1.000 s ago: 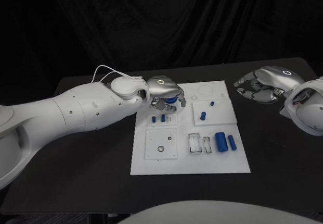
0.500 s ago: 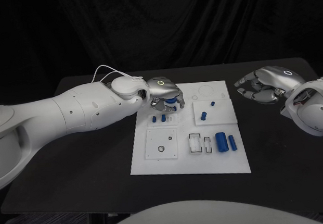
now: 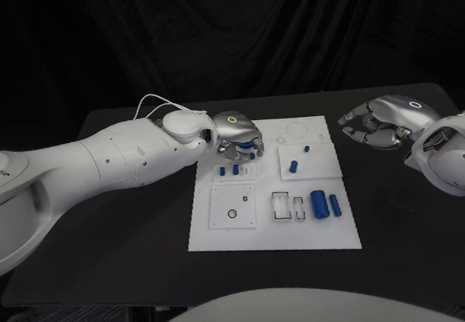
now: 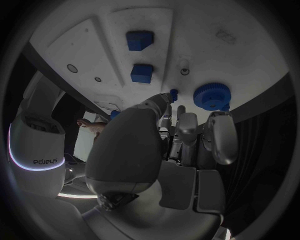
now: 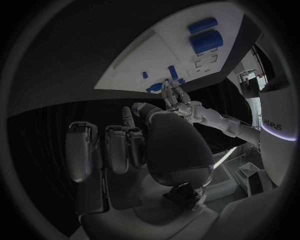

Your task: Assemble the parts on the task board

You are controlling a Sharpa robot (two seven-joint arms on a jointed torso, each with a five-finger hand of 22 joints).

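— Where is the left hand [image 3: 234,134] sitting right now?

— It is hanging over the far left corner of the white board [image 3: 274,236], fingers pointing down at a round blue gear [image 4: 211,95]. The gear is lying just beyond the fingertips [image 4: 170,95] — close, maybe touching, I cannot tell — and nothing is clamped in the hand.

— And the other one?

— The right hand [image 3: 379,125] is hovering off the board's right edge over the dark surface [image 3: 120,237], fingers curled in on nothing. So the left hand is by far the nearer to the gear.

— What is lying in the recesses?

— Two small blue blocks [image 3: 229,171] are sitting in the pocket just nearer the robot than the left hand. Two blue pegs [image 3: 298,159] are resting on the raised plate to their right. In the near row, two long blue cylinders [image 3: 324,202] are lying side by side, long axes running toward the robot, with an open slot [image 3: 283,206] beside them.
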